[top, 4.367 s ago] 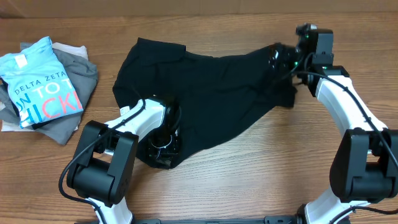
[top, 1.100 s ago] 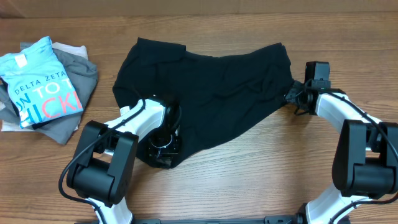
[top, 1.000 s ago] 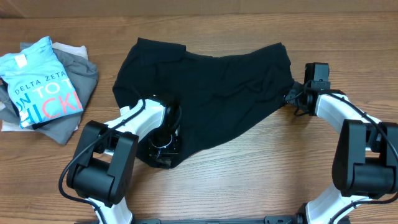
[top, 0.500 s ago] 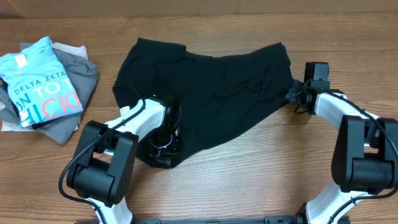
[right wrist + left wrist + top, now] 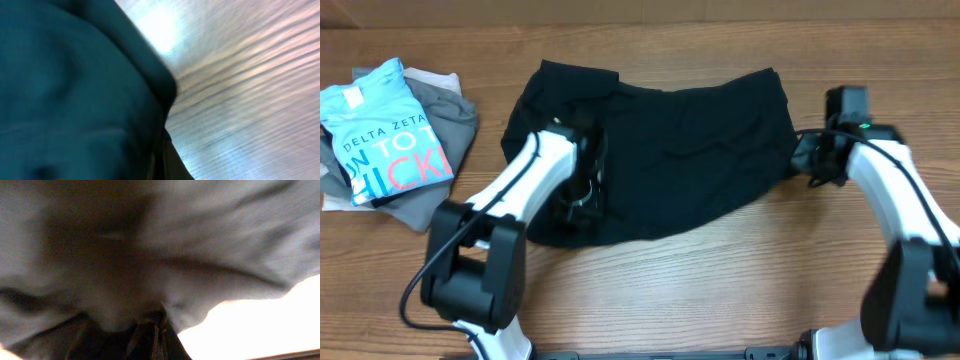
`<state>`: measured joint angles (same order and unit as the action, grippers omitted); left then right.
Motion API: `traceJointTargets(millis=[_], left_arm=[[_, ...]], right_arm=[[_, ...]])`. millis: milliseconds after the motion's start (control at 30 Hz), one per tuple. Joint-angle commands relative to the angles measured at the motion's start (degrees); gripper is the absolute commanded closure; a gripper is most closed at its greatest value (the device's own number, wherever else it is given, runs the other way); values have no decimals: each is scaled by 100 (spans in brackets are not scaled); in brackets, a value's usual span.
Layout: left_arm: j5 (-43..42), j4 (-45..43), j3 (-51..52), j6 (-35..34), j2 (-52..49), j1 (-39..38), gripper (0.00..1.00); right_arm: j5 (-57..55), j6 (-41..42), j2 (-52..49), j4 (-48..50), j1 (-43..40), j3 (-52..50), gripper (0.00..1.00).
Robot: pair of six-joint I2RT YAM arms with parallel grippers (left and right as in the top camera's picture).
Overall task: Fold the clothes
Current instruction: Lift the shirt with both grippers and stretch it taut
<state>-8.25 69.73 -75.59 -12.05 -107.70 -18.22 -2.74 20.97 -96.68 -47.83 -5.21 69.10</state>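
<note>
Left end effector pinches the garment over its left part; right end effector grips its right edge.

Garment is showing solid black overhead, no print. In the left wrist view it is reading as blurred grey-brown, and in the right wrist view it is taking on a dark teal cast.

Bench is showing mid-brown wood with darker grain streaks. In the right wrist view it is washing out to pale pink-silver stripes.

Tee is showing light blue with white and pink lettering.

Grey clothes are showing mid grey, with one paler piece.

Left arm and right arm are showing white shells and black joints. Left hand and right hand are showing black.
</note>
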Motion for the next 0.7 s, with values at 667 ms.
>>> traceJointTargets(millis=[667], left_arm=[[245, -382, -2754, 284, 4026, 1563, 96]], right_arm=[[31, -608, 2726, -2728, -575, 4050, 96]])
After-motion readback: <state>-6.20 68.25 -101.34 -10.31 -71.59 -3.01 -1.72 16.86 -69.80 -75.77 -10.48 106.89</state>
